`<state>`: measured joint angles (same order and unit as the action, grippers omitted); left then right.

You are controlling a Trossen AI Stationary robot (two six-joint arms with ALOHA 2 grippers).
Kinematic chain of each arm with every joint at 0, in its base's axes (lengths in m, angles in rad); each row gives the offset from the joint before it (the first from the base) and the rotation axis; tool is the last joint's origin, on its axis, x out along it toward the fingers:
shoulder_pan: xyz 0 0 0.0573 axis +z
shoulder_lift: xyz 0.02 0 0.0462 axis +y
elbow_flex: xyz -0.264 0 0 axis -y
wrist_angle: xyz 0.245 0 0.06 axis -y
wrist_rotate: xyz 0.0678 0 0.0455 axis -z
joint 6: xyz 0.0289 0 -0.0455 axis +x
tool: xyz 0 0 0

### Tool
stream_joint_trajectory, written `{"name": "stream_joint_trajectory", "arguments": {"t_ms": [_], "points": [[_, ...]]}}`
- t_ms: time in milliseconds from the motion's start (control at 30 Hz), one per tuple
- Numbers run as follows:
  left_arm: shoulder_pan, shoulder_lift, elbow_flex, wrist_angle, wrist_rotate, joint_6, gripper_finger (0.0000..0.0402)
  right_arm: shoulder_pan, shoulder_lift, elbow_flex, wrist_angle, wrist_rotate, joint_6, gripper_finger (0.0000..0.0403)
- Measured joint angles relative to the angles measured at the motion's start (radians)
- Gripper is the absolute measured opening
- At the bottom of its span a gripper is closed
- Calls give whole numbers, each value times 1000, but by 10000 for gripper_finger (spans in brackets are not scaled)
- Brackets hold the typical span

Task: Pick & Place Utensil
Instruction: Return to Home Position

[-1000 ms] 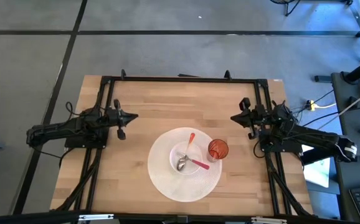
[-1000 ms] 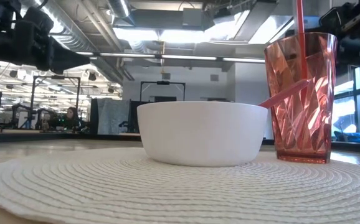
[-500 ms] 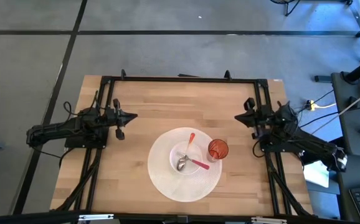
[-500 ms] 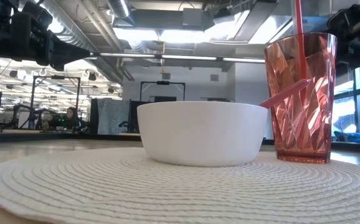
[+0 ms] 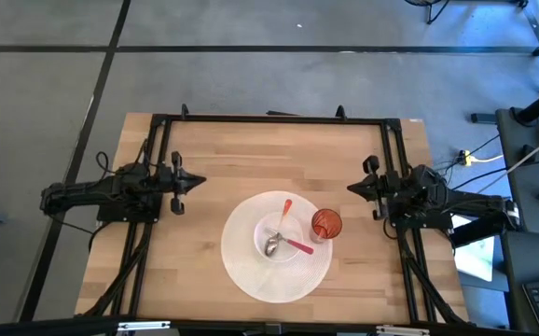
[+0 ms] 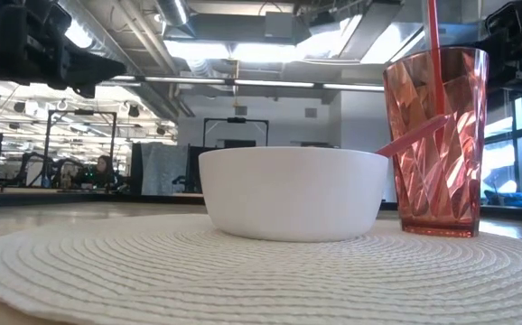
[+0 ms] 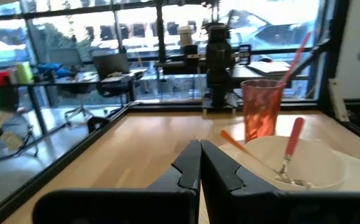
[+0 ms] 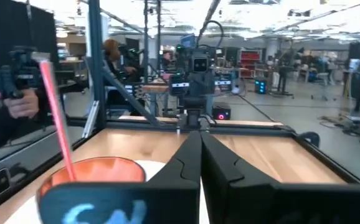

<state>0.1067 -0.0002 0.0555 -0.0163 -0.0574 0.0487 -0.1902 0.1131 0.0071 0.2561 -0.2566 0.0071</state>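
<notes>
A white bowl (image 5: 283, 240) (image 6: 293, 194) stands on a round white woven placemat (image 5: 246, 271) in the middle of the table. In the bowl lie a spoon with a silver head and orange handle (image 5: 293, 246) (image 7: 291, 142) and a pink-handled utensil (image 5: 285, 210) (image 7: 233, 144), which leans on the rim. A red faceted cup (image 5: 325, 225) (image 6: 434, 144) stands on the mat at the bowl's right, with a pink utensil (image 6: 434, 27) (image 8: 55, 106) upright in it. My left gripper (image 5: 195, 180) (image 7: 200, 165) hovers shut left of the mat. My right gripper (image 5: 352, 188) (image 8: 200, 155) hovers shut right of the cup.
A black frame (image 5: 269, 119) runs around the wooden table's far and side edges. Bare wood lies between the mat and each gripper and along the far side. People show in the room beyond the table (image 8: 18, 93) (image 6: 105, 167).
My right gripper has shifted a little toward the table's near edge, and its arm has drawn in from the right. My left gripper has drifted slightly toward the near edge. Both have stayed shut. The bowl, cup and utensils have not moved.
</notes>
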Motion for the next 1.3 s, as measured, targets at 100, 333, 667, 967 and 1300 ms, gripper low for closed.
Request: {"name": "stream_joint_trajectory", "arguments": {"t_ms": [100, 333, 667, 967, 1300], "points": [[-36, 0, 0, 6, -15, 8, 1, 15, 0, 0, -11, 0, -19, 0], [-62, 0, -2, -2, -174, -23, 1, -4, 0, 0, -114, 83, 36, 0], [-62, 6, -47, 66, -171, -11, 2, -3, 0, 0, -98, 152, 63, 0], [-62, 8, -47, 63, -169, -7, 3, -3, 2, 0, -70, 151, 67, 13], [-62, 29, -47, 63, -168, -8, 6, -3, 2, 0, -50, 151, 63, 40]]}}
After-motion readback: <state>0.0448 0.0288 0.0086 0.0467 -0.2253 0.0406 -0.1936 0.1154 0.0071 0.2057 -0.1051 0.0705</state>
